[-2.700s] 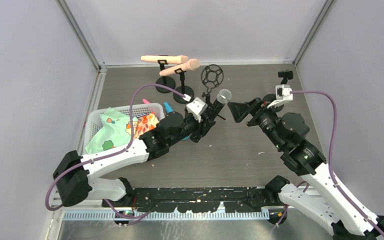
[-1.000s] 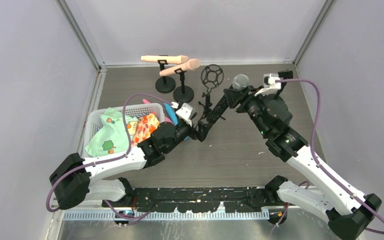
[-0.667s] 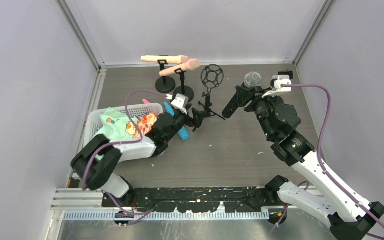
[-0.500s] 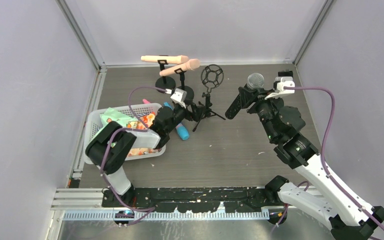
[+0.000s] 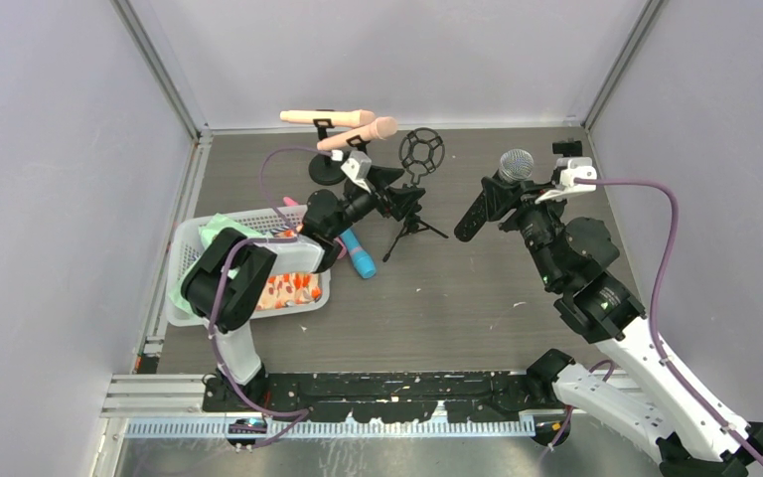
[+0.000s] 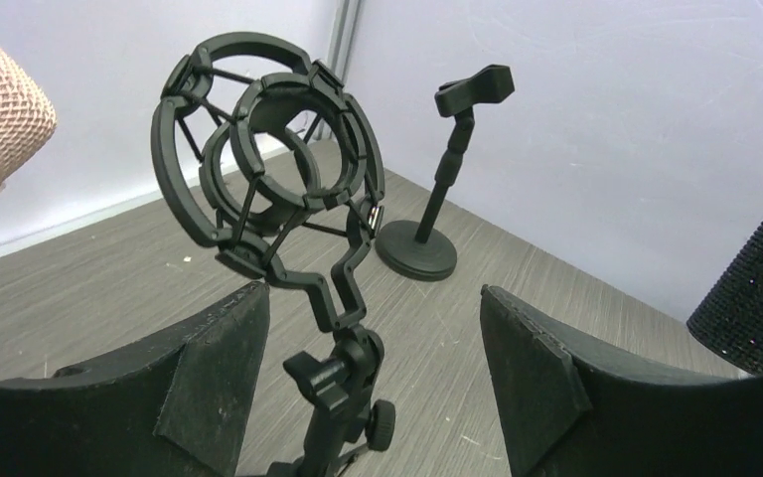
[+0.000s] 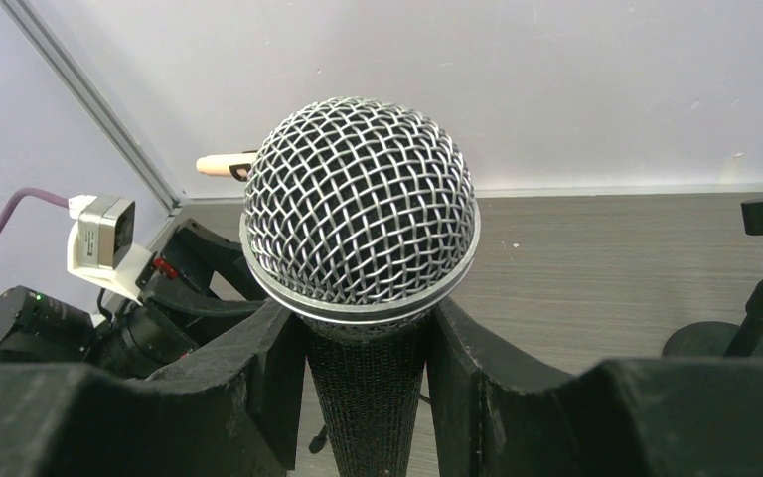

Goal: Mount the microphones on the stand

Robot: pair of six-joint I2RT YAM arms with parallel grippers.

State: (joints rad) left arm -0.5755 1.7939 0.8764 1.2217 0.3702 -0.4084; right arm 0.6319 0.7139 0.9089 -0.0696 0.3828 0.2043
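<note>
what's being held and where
The right end effector grips the black microphone by its handle, just below the mesh head; the left end effector holds nothing.

You had the top camera fixed high behind both arm bases, looking down over the whole table (image 5: 437, 298). Your left wrist camera sat low and close, facing the ring-shaped stand (image 6: 268, 189). Your right wrist camera looked along the black microphone (image 7: 361, 214) at very close range. Both wrist views shared the clip stand (image 6: 454, 179) by the far wall.
</note>
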